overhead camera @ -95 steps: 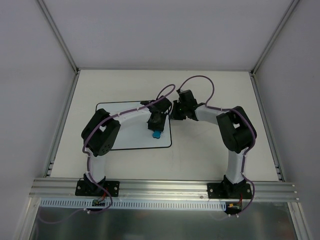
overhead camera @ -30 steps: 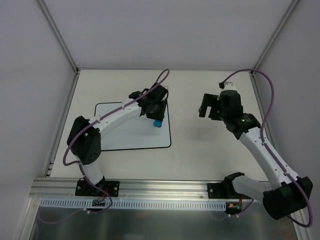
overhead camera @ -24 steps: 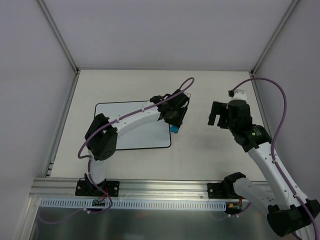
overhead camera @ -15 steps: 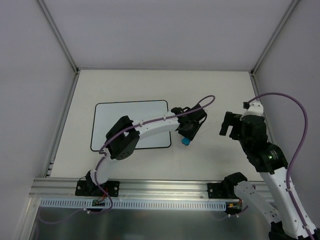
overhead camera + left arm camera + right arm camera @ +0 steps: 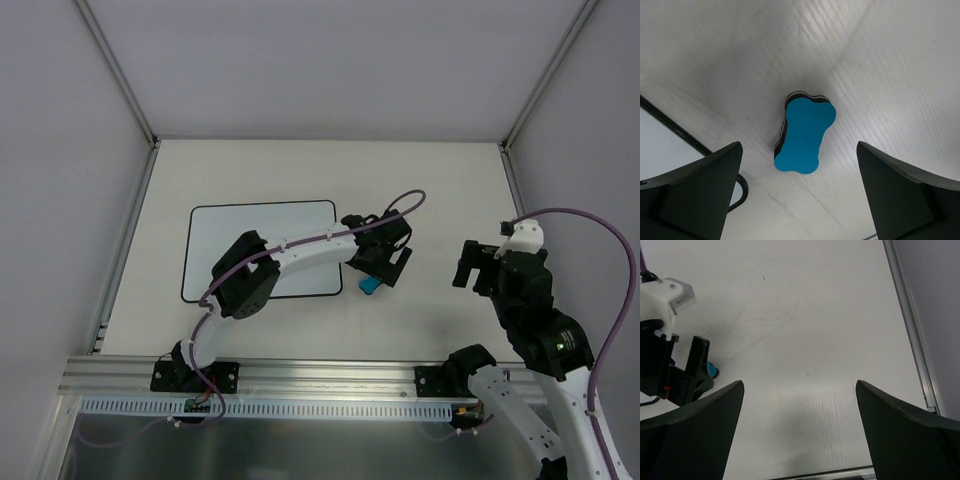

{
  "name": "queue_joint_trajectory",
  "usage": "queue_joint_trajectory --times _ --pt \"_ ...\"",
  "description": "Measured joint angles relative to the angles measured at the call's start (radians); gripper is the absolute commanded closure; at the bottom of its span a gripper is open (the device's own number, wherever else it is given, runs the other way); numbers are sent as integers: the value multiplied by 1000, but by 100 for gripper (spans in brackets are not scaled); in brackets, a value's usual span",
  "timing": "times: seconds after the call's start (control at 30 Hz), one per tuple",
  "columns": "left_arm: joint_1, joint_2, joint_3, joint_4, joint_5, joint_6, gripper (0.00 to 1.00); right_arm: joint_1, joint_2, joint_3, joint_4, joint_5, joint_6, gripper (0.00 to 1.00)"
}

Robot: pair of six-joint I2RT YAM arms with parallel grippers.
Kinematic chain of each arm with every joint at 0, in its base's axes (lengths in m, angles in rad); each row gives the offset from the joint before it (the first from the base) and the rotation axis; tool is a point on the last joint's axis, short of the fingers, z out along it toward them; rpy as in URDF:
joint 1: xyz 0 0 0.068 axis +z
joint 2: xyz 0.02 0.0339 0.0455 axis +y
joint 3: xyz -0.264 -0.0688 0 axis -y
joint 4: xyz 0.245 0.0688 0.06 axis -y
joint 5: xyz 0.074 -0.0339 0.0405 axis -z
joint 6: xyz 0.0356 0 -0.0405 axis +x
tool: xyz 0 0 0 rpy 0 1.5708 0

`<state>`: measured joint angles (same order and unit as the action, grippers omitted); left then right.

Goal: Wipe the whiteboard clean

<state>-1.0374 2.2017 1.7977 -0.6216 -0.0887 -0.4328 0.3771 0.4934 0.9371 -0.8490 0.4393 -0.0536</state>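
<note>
— Where's the whiteboard (image 5: 250, 222)?
— Flat on the table (image 5: 300, 170), left of centre.
— Jaws?
— Left gripper (image 5: 388, 268) spread wide above the blue eraser (image 5: 805, 135), which lies untouched beside the board's right edge. Right gripper (image 5: 477, 272) likewise spread, farther right.

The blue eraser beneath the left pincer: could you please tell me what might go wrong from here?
1. The eraser lies on the table directly under the open left pincer; pulling away sideways rather than upward could knock it.
2. The left arm stretches over the near right corner of the whiteboard; a low retreat might nudge the board.
</note>
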Motion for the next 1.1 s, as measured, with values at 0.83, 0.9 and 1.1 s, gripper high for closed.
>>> queue_joint_trajectory --times 0.83,0.9,1.1 --pt "495 -1183 -61 -20 -498 389 1 0 232 529 3 113 -222 1" --pt "495 -1243 -58 -27 -528 417 1 0 229 546 11 111 -231 1" --pt "495 -1411 -14 -32 -584 471 1 0 176 580 62 98 -276 1"
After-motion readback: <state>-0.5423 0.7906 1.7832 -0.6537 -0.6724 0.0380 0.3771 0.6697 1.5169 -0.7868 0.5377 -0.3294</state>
